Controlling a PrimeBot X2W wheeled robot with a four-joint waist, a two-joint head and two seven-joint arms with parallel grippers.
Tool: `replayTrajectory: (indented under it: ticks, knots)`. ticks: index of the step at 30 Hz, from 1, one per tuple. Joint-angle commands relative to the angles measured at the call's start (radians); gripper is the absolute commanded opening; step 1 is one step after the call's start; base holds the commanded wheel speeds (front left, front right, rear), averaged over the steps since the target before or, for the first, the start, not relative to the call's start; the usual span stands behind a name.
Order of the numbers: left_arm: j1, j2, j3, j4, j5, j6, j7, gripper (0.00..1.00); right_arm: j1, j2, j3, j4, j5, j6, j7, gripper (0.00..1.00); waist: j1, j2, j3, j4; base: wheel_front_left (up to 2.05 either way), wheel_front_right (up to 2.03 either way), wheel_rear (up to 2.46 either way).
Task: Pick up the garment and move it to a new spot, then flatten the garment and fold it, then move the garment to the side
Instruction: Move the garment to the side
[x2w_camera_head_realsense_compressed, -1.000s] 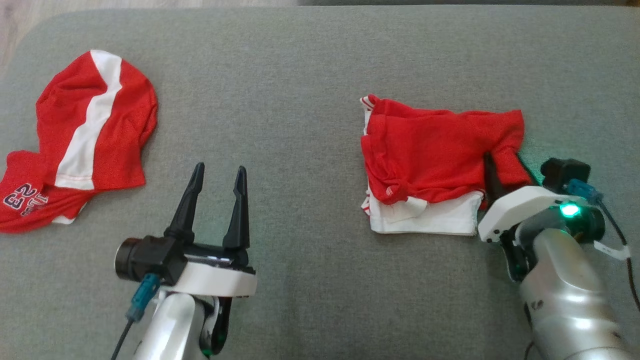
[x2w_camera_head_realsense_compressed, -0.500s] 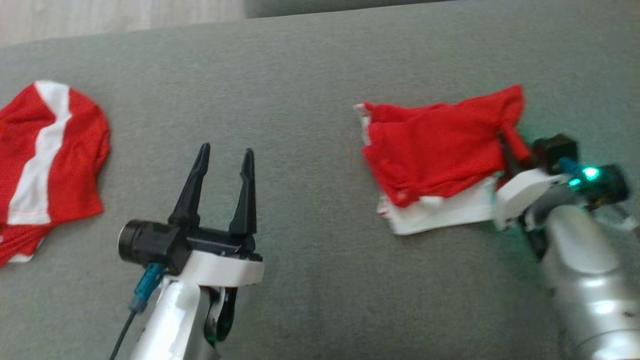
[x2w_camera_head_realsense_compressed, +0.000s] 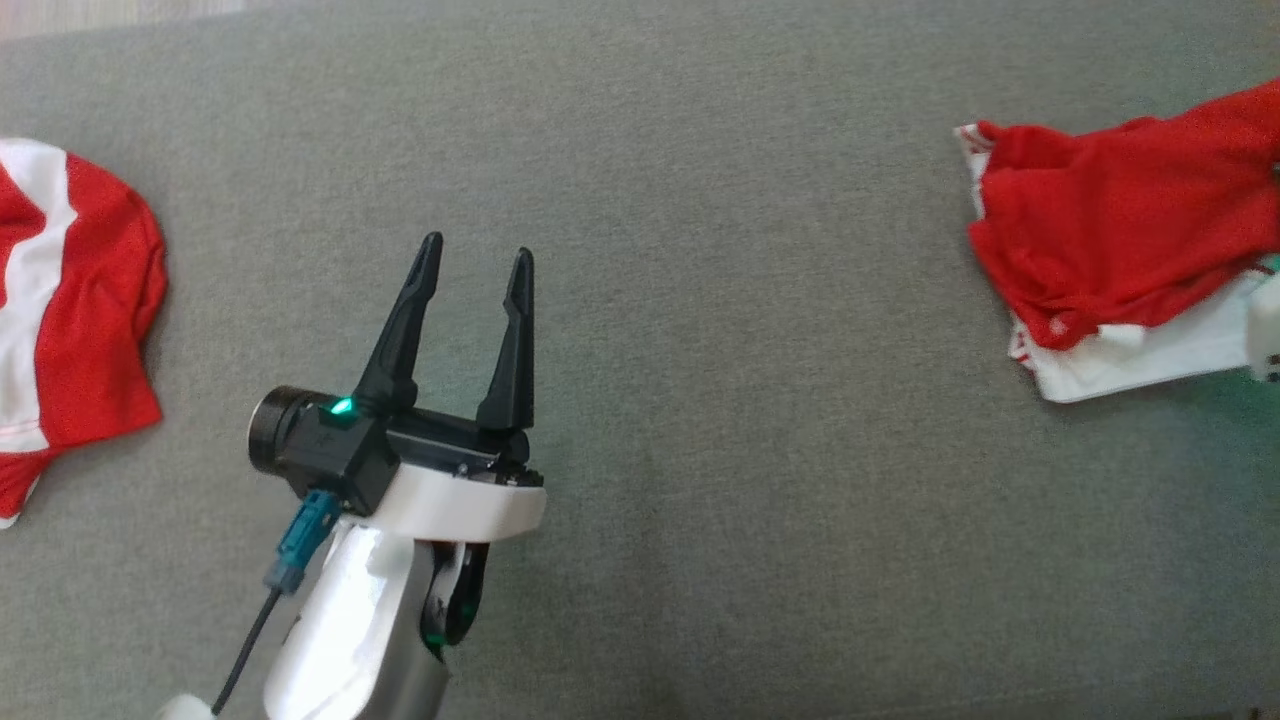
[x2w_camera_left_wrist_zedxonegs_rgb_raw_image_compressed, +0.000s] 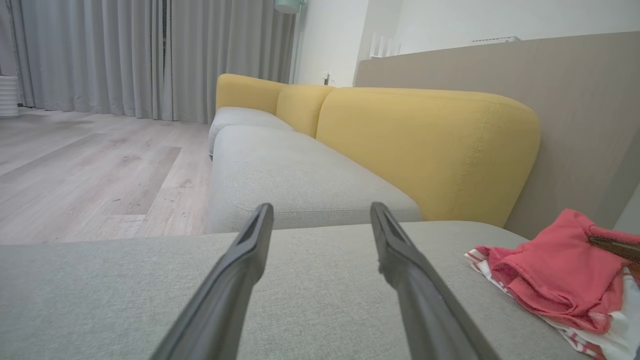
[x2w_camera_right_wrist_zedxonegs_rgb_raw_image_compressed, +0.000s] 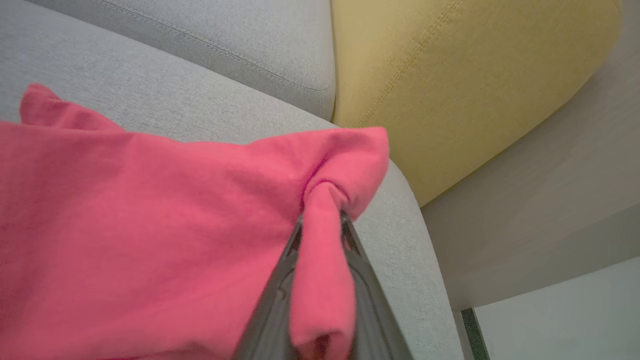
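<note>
The garment (x2w_camera_head_realsense_compressed: 1120, 230), folded red over white, lies at the far right of the grey cushion (x2w_camera_head_realsense_compressed: 700, 300); it also appears low on the right in the left wrist view (x2w_camera_left_wrist_zedxonegs_rgb_raw_image_compressed: 550, 280). My right gripper (x2w_camera_right_wrist_zedxonegs_rgb_raw_image_compressed: 322, 220) is shut on a bunched corner of its red cloth, which is pulled up between the fingers. A sliver of that gripper's white housing (x2w_camera_head_realsense_compressed: 1265, 330) touches the garment's right side. My left gripper (x2w_camera_head_realsense_compressed: 475, 265) hovers open over bare cushion left of centre, well away from the garment, with nothing between its fingers (x2w_camera_left_wrist_zedxonegs_rgb_raw_image_compressed: 250, 250).
A second red garment with a white stripe (x2w_camera_head_realsense_compressed: 70, 300) lies at the cushion's left edge. Yellow sofa backrests (x2w_camera_left_wrist_zedxonegs_rgb_raw_image_compressed: 425, 145) and a grey seat (x2w_camera_left_wrist_zedxonegs_rgb_raw_image_compressed: 280, 175) stand beyond the cushion, with wood floor (x2w_camera_left_wrist_zedxonegs_rgb_raw_image_compressed: 75, 165) to their left. The cushion's rounded corner (x2w_camera_right_wrist_zedxonegs_rgb_raw_image_compressed: 400, 240) is just past the held cloth.
My right gripper has shut on the garment's corner and dragged it rightward, away from the striped garment. The head view has shifted too. My left gripper stays open.
</note>
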Motion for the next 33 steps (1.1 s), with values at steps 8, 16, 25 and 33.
replayTrajectory:
  ticks: [8, 16, 25, 33]
  knots:
    - [-0.037, 0.007, 0.049, -0.025, 0.014, -0.008, -0.005, 1.0, -0.043, -0.103, -0.015, 0.026, 0.003, -0.001, 0.001, 0.0, -0.0001, 0.0, 0.03, 0.034, 0.0, 0.0, 0.0]
    - [-0.034, 0.007, 0.062, -0.024, 0.018, -0.014, -0.005, 1.0, -0.053, -0.132, -0.067, 0.071, -0.04, -0.001, 0.002, 0.0, -0.0001, 0.0, 0.034, 0.043, 0.0, 0.0, 0.0]
    - [-0.021, 0.007, 0.08, -0.009, 0.028, -0.022, -0.005, 1.0, -0.074, -0.098, -0.166, 0.082, -0.083, -0.001, -0.036, 1.0, -0.0001, 0.0, 0.002, 0.034, 0.0, 0.0, 0.0]
    - [0.032, 0.007, 0.12, -0.015, 0.011, -0.013, -0.005, 1.0, -0.095, 0.056, -0.18, -0.008, -0.031, -0.001, -0.085, 1.0, -0.0001, 0.0, -0.1, 0.015, 0.0, 0.0, 0.0]
